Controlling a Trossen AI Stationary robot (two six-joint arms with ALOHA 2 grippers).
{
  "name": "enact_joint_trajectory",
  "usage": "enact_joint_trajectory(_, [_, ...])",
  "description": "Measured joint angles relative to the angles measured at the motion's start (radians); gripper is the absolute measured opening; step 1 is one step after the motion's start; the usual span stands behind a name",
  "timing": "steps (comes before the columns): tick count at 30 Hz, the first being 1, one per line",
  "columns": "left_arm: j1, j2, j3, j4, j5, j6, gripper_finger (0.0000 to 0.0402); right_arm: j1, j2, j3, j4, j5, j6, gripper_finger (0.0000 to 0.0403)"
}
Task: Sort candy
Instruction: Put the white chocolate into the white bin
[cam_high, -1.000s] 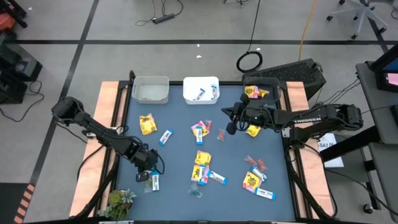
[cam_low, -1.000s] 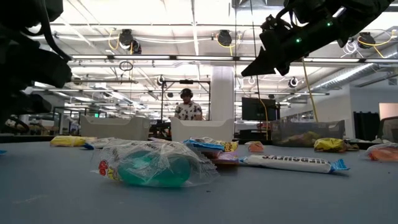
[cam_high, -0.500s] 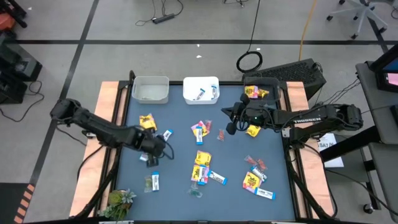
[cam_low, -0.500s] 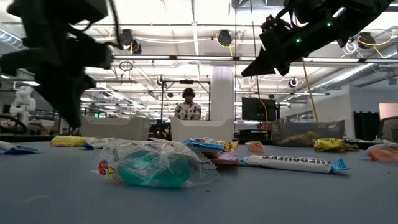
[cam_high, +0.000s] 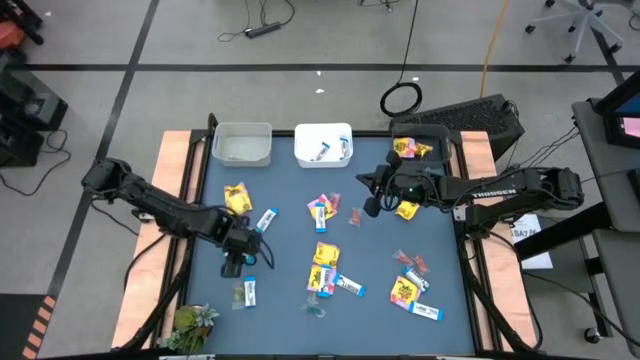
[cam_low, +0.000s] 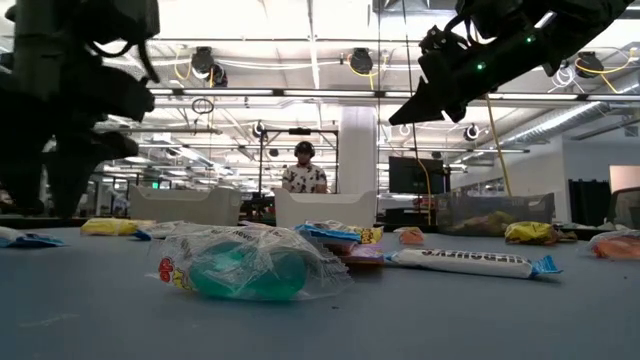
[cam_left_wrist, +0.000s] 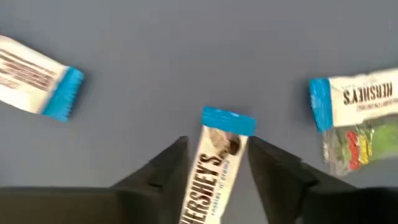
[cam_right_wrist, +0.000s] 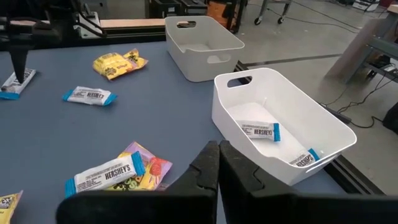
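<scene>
Three bins stand along the far edge of the blue table (cam_high: 290, 200): a grey bin (cam_high: 242, 143) on the left, a white bin (cam_high: 323, 144) in the middle with two blue-and-white bars in it, and a dark mesh basket (cam_high: 425, 140) on the right holding yellow packets. A green leafy thing (cam_high: 192, 322) lies at the near left corner. In the low view a person (cam_low: 301, 173) stands far back in the room.

The candy is scattered over the table: a yellow packet (cam_high: 237, 199) and a bar (cam_high: 266, 220) on the left, a mixed pile (cam_high: 324, 209) in the middle, another yellow packet (cam_high: 325, 262) nearer the front, and more pieces toward the near right.

The left gripper (cam_high: 237, 258) hangs low over the left part of the table with its fingers apart, a blue-and-white bar (cam_left_wrist: 217, 168) lying between them, its long axis running along the fingers and its blue end pointing away from the wrist. Whether the fingers touch it cannot be told. Two more bars lie to either side of it, well apart.

The right gripper (cam_high: 372, 193) hovers above the table beside the mesh basket, fingers pressed together and holding nothing.
</scene>
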Motion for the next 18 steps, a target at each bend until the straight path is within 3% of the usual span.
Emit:
enact_joint_trajectory(4, [-0.021, 0.03, -0.008, -0.004, -0.024, -0.017, 0.0226, 0.0, 0.0, 0.0, -0.002, 0.0, 0.0, 0.0])
enact_joint_trajectory(8, [-0.025, 0.079, -0.008, -0.022, -0.059, -0.012, 0.0244, 0.0, 0.0, 0.0, -0.005, 0.0, 0.0, 0.0])
enact_joint_trajectory(14, [-0.027, 0.151, -0.003, -0.024, -0.04, 0.014, 0.0242, 0.0, 0.0, 0.0, -0.009, 0.0, 0.004, 0.0])
enact_joint_trajectory(18, [-0.027, 0.159, -0.001, -0.034, -0.027, 0.014, 0.0208, 0.0, 0.0, 0.0, -0.008, 0.0, 0.004, 0.0])
